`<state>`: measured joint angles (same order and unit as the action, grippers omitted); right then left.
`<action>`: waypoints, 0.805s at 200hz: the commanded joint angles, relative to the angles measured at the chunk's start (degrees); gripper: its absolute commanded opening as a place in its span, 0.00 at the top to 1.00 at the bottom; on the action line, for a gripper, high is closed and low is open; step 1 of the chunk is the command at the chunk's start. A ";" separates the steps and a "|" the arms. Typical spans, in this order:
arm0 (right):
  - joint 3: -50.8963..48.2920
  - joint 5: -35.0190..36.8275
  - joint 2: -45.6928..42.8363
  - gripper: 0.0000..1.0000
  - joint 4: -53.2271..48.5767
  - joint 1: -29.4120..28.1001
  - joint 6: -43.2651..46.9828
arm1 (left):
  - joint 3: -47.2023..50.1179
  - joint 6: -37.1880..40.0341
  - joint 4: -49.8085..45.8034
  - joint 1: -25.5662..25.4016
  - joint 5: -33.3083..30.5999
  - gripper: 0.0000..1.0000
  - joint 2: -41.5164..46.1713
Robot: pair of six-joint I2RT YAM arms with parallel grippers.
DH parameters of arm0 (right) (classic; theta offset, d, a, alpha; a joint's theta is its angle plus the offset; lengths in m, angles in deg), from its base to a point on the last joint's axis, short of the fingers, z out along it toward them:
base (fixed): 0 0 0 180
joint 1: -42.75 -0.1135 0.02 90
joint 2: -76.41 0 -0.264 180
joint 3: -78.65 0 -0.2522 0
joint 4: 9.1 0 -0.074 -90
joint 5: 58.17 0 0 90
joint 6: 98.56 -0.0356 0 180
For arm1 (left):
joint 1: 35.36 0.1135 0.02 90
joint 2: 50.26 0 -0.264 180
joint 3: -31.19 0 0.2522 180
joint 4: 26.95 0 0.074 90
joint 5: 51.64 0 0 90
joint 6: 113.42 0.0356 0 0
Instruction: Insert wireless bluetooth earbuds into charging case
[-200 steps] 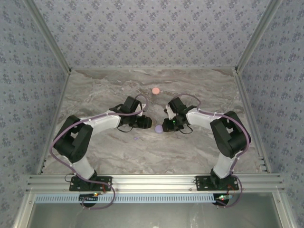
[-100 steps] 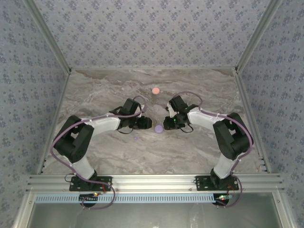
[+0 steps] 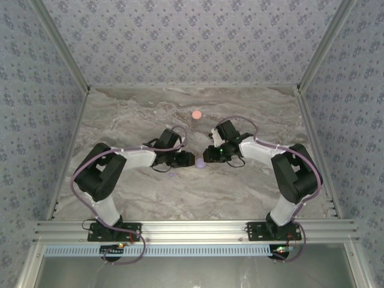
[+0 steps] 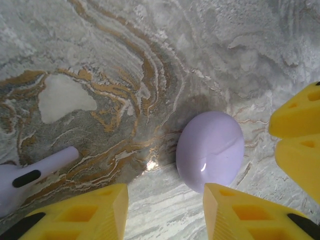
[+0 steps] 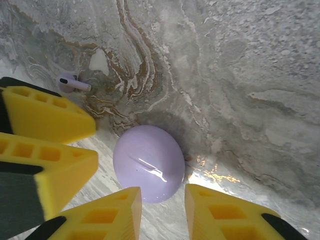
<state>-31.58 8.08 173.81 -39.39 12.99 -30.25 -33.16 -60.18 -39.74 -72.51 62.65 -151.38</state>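
Observation:
A lavender oval charging case (image 3: 200,162) lies shut on the marble table, between my two grippers. In the left wrist view the case (image 4: 210,150) sits just beyond my left gripper (image 4: 165,212), touching its right fingertip (image 4: 240,210); the jaws are open and hold nothing. My right gripper (image 5: 162,215) faces the case (image 5: 149,162) from the other side, narrowly open, with the case just ahead of its tips. One lavender earbud (image 4: 30,175) lies on the table left of the case, also visible as a small earbud (image 5: 72,83) and a speck-sized earbud (image 3: 171,175).
A salmon-pink round disc (image 3: 196,114) rests farther back on the table (image 3: 120,114). The left gripper's yellow fingers (image 5: 40,145) crowd the left of the right wrist view. The right gripper's fingers (image 4: 300,135) stand close at the right of the left wrist view. Patterned walls enclose the table.
My left gripper has come down until it is right at the lavender case. My right gripper shifted slightly toward the case. Both jaws have widened a little. The case has stayed put.

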 commanded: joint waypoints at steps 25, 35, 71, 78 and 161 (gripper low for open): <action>-1.03 -2.87 2.22 0.74 1.34 0.49 -1.36 | -1.38 -1.21 1.92 -0.71 1.94 0.57 -1.83; -1.21 -2.88 2.35 0.75 1.58 0.58 -1.54 | -1.59 -1.26 2.08 -0.89 2.16 0.57 -2.05; -1.81 -2.97 2.95 0.76 2.40 0.98 -1.97 | -2.44 -1.57 2.63 -1.15 3.30 0.57 -3.42; -2.00 -3.00 2.88 0.76 2.67 1.02 -2.15 | -2.49 -1.79 2.99 -1.17 3.52 0.58 -3.62; -2.49 -3.86 3.98 0.77 3.46 1.38 -2.43 | -2.76 -2.99 4.61 -1.52 4.83 0.58 -5.21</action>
<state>-33.37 4.95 176.85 -35.94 14.02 -31.74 -34.93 -62.56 -35.96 -73.28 66.02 -154.66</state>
